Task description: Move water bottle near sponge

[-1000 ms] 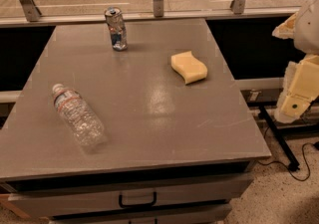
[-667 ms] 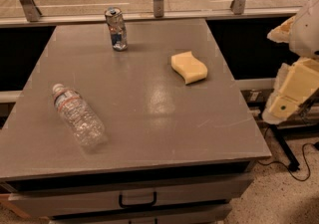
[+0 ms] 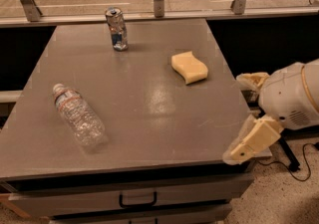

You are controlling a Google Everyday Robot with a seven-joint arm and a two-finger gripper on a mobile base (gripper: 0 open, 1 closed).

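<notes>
Water bottle: the water bottle lies on its side at the front left of the table, with the white cap pointing to the far left. It is well apart from every other thing.
Why it lies so: a round bottle on its side is probably stable only across its length, so I judge it could roll if it is pushed from the side.
Sponge: the sponge rests flat in the far right part of the table, well apart from the bottle. There is bare table all around it, enough room to set the bottle beside it.
Can: a silver-blue drink can stands upright near the far edge, between the two in left-right position but further back. It is not in the straight way from bottle to sponge.
Gripper: the gripper hangs at the right edge of the table, near the front corner, far from the bottle.
Fingers: the two cream fingers are spread wide and hold nothing.
Step in hand: I judge the reach toward the bottle is not yet made; the arm must cross the whole table.
Risk: the crinkled plastic may slip or yield when it is squeezed.
</notes>
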